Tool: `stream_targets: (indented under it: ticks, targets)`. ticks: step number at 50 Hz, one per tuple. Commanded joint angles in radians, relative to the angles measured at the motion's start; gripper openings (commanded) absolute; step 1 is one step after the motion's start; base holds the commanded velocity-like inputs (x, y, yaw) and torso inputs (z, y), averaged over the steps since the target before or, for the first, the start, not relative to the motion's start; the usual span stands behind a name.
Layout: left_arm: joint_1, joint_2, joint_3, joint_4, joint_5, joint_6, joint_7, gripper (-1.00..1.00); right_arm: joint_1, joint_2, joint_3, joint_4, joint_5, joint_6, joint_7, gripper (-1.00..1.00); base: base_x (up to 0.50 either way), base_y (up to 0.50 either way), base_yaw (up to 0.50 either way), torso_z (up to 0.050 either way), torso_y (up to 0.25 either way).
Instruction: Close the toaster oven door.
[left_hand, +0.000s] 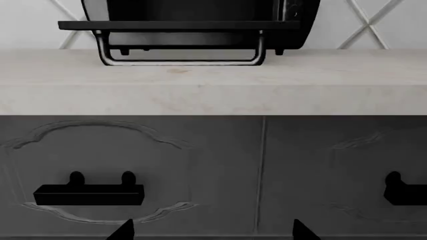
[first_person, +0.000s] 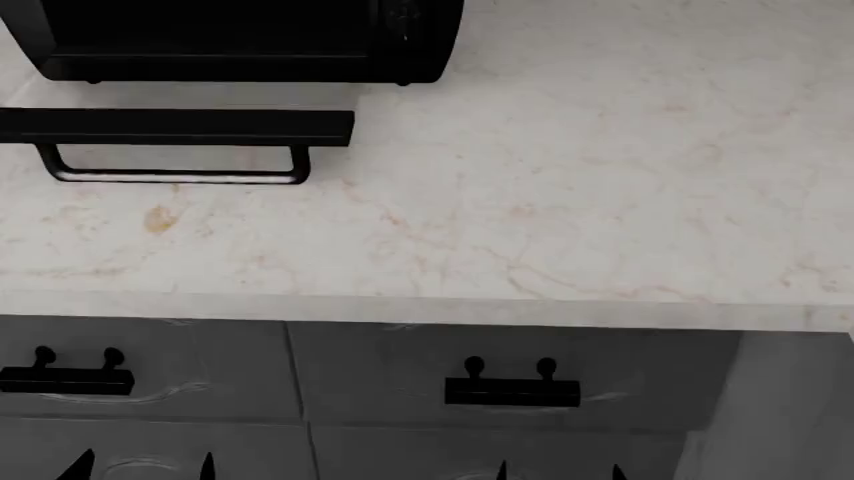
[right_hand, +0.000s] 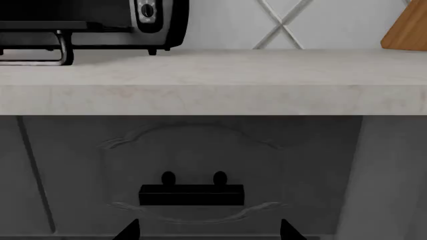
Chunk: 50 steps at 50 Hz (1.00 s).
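Nothing done yet: toaster oven door (first_person: 174, 127) hanging flat open over countertop (first_person: 561, 200). Left pincer (left_hand: 212, 231) and right pincer (right_hand: 207, 230) spread wide, empty, low by the drawers.

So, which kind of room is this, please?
Most likely a kitchen: a black toaster oven with its door open stands on a pale marble-look countertop, above grey cabinet drawers with black pulls.
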Motion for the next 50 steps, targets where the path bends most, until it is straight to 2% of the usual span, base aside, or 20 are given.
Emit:
stream_targets:
  ticks: [1,7,8,10,25,42,45,46,50]
  targets:
    - [-0.003,-0.043,0.051,-0.003,-0.043,0.002,-0.050,1.00,0.003,0.051,-0.062,0.002,0.051,-0.002,0.062,1.00,0.00,0.00,0.00,0.000,0.000]
    - [0.013,-0.057,0.063,0.010,-0.068,0.017,-0.050,1.00,-0.009,0.061,-0.082,-0.009,0.054,-0.009,0.070,1.00,0.00,0.00,0.00,0.000,0.000]
    - [0.026,-0.061,0.059,0.042,-0.129,0.016,-0.010,1.00,-0.014,0.063,-0.084,-0.023,0.057,-0.006,0.071,1.00,0.00,0.00,0.00,0.000,0.000]
    - [0.028,-0.071,0.077,0.067,-0.097,-0.022,-0.029,1.00,-0.019,0.067,-0.088,-0.038,0.059,-0.001,0.076,1.00,0.00,0.00,0.00,0.050,0.000]
    - [0.040,-0.094,0.107,0.126,-0.078,-0.012,-0.064,1.00,-0.013,0.087,-0.120,-0.079,0.071,0.021,0.093,1.00,0.00,0.00,0.00,0.050,0.000]
    - [0.061,-0.124,0.132,0.199,-0.122,-0.047,-0.061,1.00,-0.019,0.108,-0.148,-0.126,0.088,0.045,0.114,1.00,0.00,0.00,0.00,0.050,0.000]
    - [0.050,-0.133,0.109,0.263,-0.163,-0.122,-0.071,1.00,-0.010,0.126,-0.144,-0.192,0.075,0.078,0.127,1.00,0.00,0.00,0.00,0.033,0.000]
    - [0.027,-0.150,0.099,0.314,-0.159,-0.225,-0.095,1.00,0.002,0.141,-0.134,-0.253,0.065,0.121,0.137,1.00,0.00,0.00,0.00,0.000,0.000]
    - [-0.050,-0.195,0.045,0.421,-0.228,-0.384,-0.100,1.00,0.058,0.181,-0.096,-0.428,0.057,0.273,0.158,1.00,0.00,0.00,0.00,0.000,0.000]
